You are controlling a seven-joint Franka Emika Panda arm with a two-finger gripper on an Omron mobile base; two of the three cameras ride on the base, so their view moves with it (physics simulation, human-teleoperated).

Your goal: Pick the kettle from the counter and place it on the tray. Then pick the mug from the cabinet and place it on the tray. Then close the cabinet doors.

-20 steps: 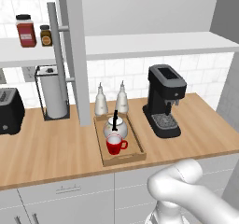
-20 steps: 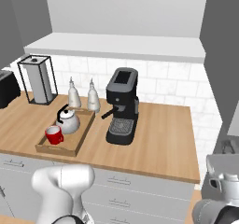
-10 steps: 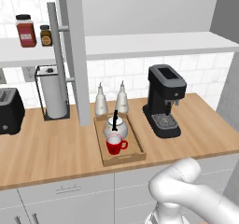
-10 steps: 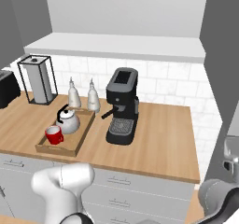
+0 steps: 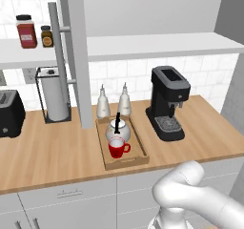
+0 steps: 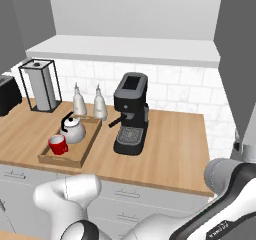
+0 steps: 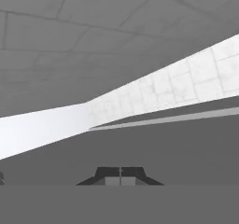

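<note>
Kettle [image 5: 117,129] and mug [image 5: 116,148] both sit inside the tray [image 5: 139,155] on the counter [image 5: 52,151], the kettle toward the wall and the red mug just in front of it, close enough that I cannot tell whether they touch. From the left base view one cabinet door [image 5: 79,56] stands open, seen nearly edge-on with its long bar handle [image 5: 59,61], and it hides part of the white shelf [image 5: 143,46] behind it; two jars [image 5: 26,31] stand on that shelf, cut off from the right base view. A toaster [image 5: 9,113] is clipped by the left edge. Two pale bottles [image 6: 79,100] stand just behind the tray, a paper towel holder [image 6: 40,85] further left, and a black coffee machine [image 6: 130,114] to the tray's right. The right base view shows the tray's near rim [image 6: 60,160] more plainly. In the hand view the gripper [image 7: 120,175] looks at grey surfaces and tiled wall, its tips pressed together with nothing between them.
</note>
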